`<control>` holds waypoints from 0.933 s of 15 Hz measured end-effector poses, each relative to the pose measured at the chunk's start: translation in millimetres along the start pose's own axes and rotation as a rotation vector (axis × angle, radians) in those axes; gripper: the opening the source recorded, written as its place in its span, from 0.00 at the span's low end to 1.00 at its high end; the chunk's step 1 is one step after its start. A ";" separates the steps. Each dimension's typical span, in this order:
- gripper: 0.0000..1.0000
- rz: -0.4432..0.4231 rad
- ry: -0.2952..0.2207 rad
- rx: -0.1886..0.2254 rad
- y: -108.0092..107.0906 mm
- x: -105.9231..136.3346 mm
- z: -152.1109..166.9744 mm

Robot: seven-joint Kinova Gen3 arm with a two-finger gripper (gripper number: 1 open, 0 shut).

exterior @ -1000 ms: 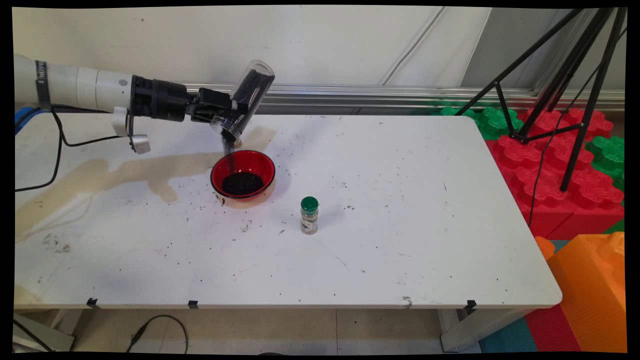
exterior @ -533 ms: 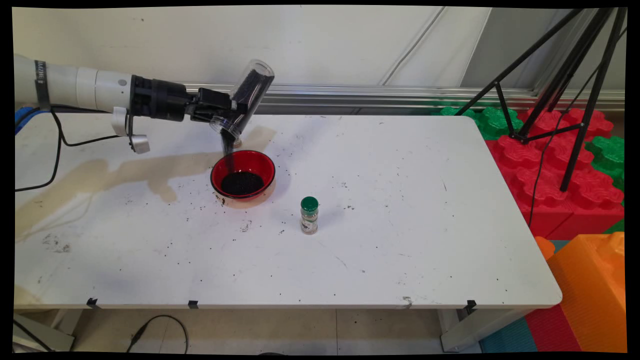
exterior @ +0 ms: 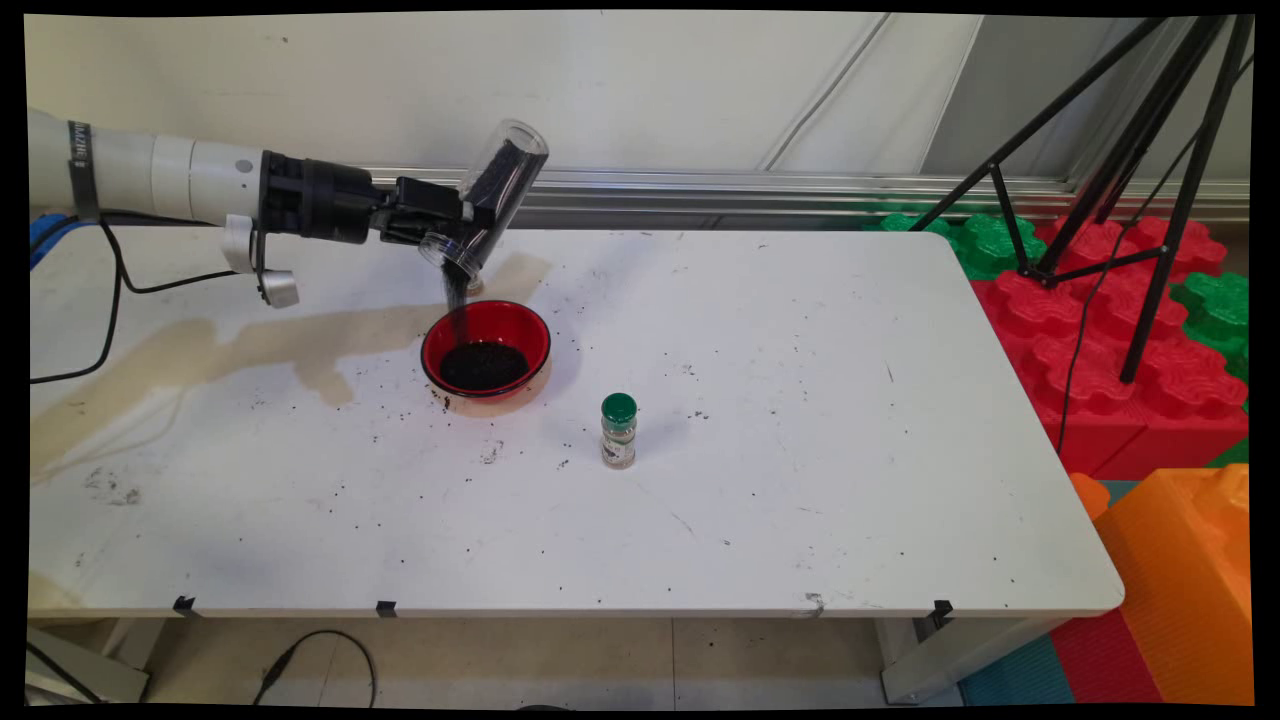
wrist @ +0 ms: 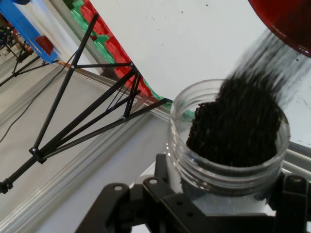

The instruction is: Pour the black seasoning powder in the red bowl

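So the gripper (exterior: 462, 228) is clamped around a clear plastic jar (exterior: 487, 197), pinching it near the open end, with the jar tipped mouth-down. Dark grains (wrist: 238, 126) are streaming out of the mouth and dropping into the red bowl (exterior: 486, 349) sitting right below the hand on the white table (exterior: 800, 450).

If you ask me, the trick with a pour like this is holding the tilt steady and keeping the mouth centred over the bowl. The stream is landing toward the bowl's rim on the arm's side, not dead middle, so there's not much margin. The specks scattered over the table around the bowl show how easily this stuff gets loose. Tip any steeper and I'd guess the rest slides out in one clump.

Contents: the bowl has a dark heap covering its bottom. The jar has grains packed along its lower wall and crowding the mouth, with the raised closed end looking clear. Further out from the hand, past the bowl, a little spice bottle (exterior: 619, 431) with a green cap stands upright, something pale inside, well apart from everything.
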 end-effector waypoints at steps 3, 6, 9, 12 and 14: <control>0.00 0.001 0.001 -0.001 0.1 0.4 0.1; 0.00 0.002 0.001 -0.002 0.3 0.9 0.2; 0.00 0.005 0.002 -0.003 0.3 1.2 0.7; 0.00 0.005 0.003 -0.004 0.3 1.5 1.2; 0.00 0.004 0.003 -0.005 0.2 1.8 1.7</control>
